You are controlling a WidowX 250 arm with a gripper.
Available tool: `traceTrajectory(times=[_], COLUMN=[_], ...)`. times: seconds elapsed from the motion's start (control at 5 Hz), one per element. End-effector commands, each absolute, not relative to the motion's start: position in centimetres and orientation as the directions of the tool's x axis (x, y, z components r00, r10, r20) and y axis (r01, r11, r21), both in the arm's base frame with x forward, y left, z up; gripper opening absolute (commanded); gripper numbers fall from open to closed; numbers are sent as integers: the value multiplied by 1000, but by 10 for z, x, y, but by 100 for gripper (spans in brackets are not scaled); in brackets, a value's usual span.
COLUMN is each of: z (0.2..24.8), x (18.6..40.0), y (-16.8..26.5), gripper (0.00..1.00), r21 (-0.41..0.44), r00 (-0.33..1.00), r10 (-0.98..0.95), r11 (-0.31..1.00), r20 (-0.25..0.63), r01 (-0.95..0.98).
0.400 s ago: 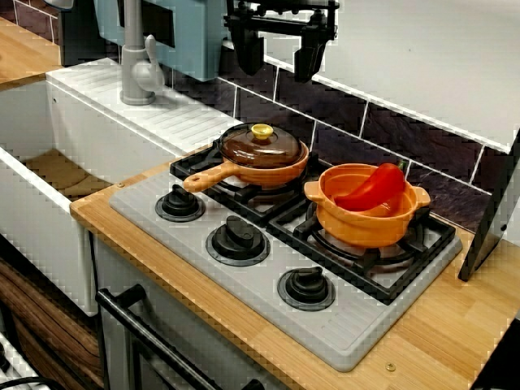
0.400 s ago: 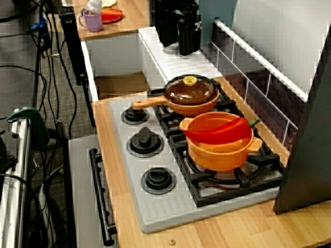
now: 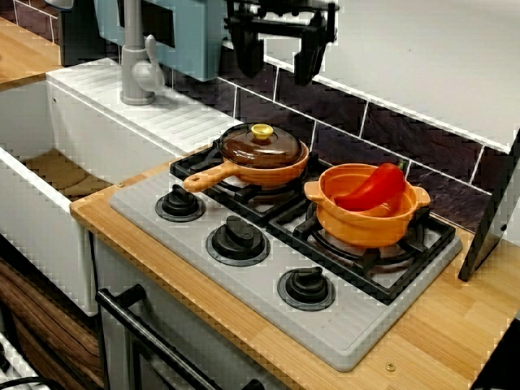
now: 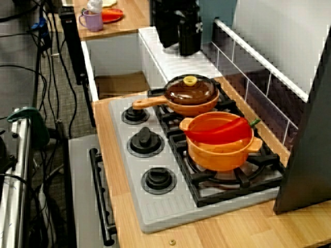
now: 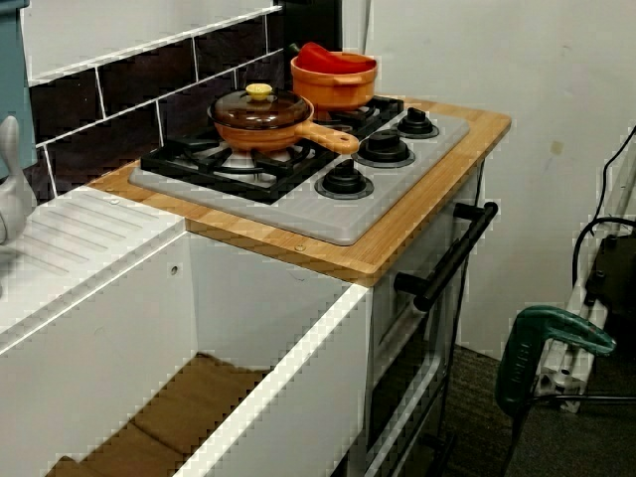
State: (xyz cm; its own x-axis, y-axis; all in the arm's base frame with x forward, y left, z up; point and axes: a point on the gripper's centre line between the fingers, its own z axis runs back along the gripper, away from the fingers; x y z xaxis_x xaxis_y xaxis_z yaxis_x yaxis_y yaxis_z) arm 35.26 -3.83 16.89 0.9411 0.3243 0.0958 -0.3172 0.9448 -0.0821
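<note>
The claw (image 3: 276, 70) is held high near the wall (image 3: 422, 57), fingers spread apart, nothing gripped. Below it, well apart, the lidded pan (image 3: 264, 154) is set on the stove (image 3: 341, 325), just beside a pot (image 3: 366, 219) containing a red pepper (image 3: 372, 187).

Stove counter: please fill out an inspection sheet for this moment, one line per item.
Surface: wooden counter carrying a grey stove top with three knobs.
Job's things: lidded pan on a burner; the orange pot beside it holds a red pepper.
Clutter: mug and red plate on a far table.
Grippers: gripper open, empty, above and behind the pan.
Cables: several cables across the floor.
Surroundings: sink, faucet, tiled wall.
</note>
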Motion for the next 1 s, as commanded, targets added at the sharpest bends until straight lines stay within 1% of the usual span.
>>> traceTrajectory(times=[0.0, 0.2, 0.4, 0.6, 0.8], z=[173, 165, 160, 149, 139], x=[358, 366, 375, 387, 396], y=[-48, -40, -24, -10, -9], gripper=[100, 100, 100, 100, 100], r21=[-66, -15, 25, 13, 31], r00=[966, 967, 951, 944, 949], r10=[190, 115, 79, 116, 107], r11=[981, 993, 996, 992, 992], r20=[176, 228, 300, 309, 295], r01=[-181, -115, -90, -126, -122])
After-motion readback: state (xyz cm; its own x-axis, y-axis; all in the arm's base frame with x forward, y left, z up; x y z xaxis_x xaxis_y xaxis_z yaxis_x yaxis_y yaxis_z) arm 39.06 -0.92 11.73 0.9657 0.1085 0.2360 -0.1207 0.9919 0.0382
